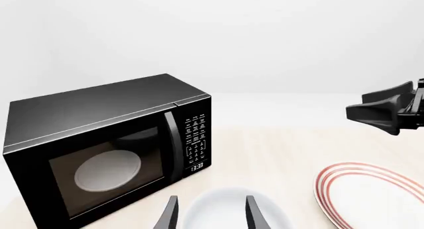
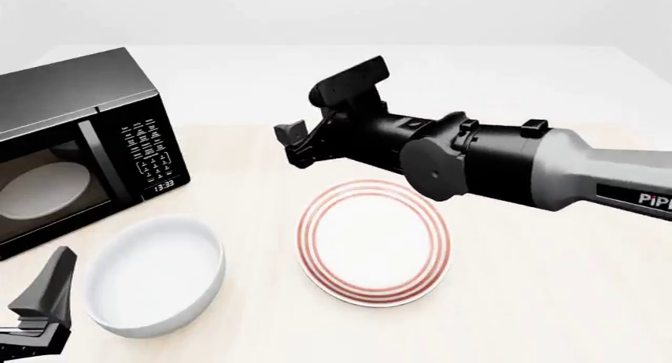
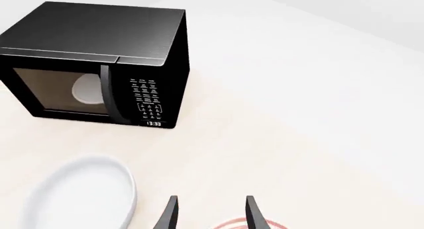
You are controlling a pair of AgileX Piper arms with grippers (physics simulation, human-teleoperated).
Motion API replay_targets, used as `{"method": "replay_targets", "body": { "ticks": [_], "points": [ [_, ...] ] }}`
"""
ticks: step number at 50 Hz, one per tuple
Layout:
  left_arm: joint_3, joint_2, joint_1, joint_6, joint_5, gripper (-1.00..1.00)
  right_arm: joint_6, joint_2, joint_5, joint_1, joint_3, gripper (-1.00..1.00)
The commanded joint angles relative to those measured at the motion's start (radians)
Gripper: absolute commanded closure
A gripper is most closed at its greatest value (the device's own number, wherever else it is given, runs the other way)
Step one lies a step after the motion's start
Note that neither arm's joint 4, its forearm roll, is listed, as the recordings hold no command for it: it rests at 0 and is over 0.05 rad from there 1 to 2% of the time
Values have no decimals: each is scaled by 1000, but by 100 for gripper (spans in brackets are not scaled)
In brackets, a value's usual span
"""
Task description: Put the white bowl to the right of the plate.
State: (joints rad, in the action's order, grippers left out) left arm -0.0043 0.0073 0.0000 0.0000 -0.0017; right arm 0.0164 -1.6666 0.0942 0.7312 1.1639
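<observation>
White bowl (image 2: 154, 275) sits left of plate (image 2: 374, 241), ungrasped; both the left gripper (image 1: 210, 213) and right gripper (image 3: 210, 213) are parted, empty; advise pinching near rim squarely, lifting clear over plate.

We see a pale, light-wood surface (image 2: 546, 284) carrying three things: a black microwave (image 2: 74, 135) at the far left, the white bowl (image 2: 156, 275) in front of it, and the plate (image 2: 375, 242) just to the bowl's right, apart from it.
</observation>
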Motion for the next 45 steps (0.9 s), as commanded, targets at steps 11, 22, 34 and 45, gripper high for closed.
{"method": "replay_targets", "body": {
  "ticks": [11,22,34,45],
  "points": [
    [0,0,0,0,0,-100,-5,-202,-125,80,207,-100],
    [0,0,0,0,0,-100,-5,-268,-167,114,282,-100],
    [0,0,0,0,0,-100,-15,-321,-190,154,336,-100],
    [0,0,0,0,0,-100,-30,-371,-209,160,383,-100]
  ]
}}
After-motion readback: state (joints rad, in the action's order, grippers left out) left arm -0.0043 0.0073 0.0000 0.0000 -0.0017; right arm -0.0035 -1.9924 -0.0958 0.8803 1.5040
